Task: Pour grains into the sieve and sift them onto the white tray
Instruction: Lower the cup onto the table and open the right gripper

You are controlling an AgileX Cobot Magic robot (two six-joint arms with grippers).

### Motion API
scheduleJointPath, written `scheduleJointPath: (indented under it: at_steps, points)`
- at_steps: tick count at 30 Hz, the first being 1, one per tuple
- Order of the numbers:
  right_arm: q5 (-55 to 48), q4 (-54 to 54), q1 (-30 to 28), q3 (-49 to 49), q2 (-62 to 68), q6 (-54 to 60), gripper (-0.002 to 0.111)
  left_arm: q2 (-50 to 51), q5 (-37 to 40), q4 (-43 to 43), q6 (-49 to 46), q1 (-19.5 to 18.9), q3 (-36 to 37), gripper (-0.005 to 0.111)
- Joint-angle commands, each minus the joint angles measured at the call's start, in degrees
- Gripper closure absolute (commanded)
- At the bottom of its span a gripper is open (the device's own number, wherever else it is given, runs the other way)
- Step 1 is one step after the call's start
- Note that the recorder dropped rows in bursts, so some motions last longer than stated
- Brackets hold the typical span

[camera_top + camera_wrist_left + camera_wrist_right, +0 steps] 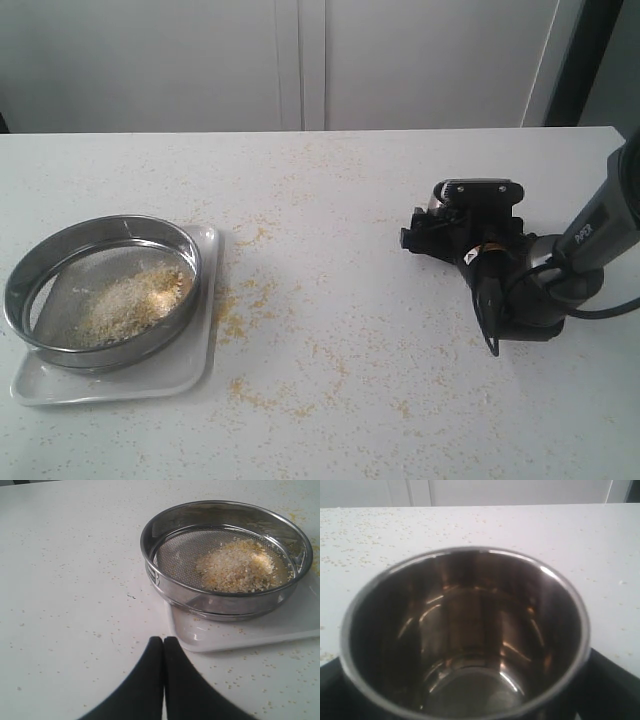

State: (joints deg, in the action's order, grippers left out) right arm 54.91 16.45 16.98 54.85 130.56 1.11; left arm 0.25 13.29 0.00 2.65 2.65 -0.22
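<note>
steel cup (465,645) reads empty to its base in the right wrist view. grains (235,565) lie in a pale heap on the mesh of the sieve (225,602), which sits on the white tray (240,632) at the left of the worktop (330,200).

judgement: pouring done, sifting now in hand. the tray's bare part shows only a few specks.

right pincer (462,215): black fingers either side of the cup, well apart from the sieve. clamped or just clear of it, cannot tell.

left pincer (163,645): fingers pressed together, holding nothing, well above the worktop near the tray.

next move likely calls for it to part, take the sieve's rim, and shake gently over the tray.

exterior view shows stray granules (250,300) scattered beyond the tray, but it misses the left pincer. only the left wrist view shows the heap's mix of gold and white.
</note>
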Motion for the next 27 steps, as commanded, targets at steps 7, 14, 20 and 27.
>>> scheduleJointPath:
  at_steps: [7, 14, 20, 27]
  points:
    - [-2.3, 0.0, -0.4, -0.2, -1.4, 4.5, 0.02, -0.3, 0.0, 0.0, 0.0, -0.3, 0.2, 0.107]
    - [-2.5, 0.0, -0.4, -0.2, -1.6, 4.5, 0.014, -0.3, 0.0, 0.0, 0.0, -0.3, 0.2, 0.107]
    - [-2.6, 0.0, -0.4, -0.2, -2.3, 4.1, 0.014, -0.3, 0.0, 0.0, 0.0, -0.3, 0.2, 0.107]
    - [-4.1, 0.0, -0.4, -0.2, -4.9, 4.1, 0.014, -0.3, 0.0, 0.0, 0.0, -0.3, 0.2, 0.107]
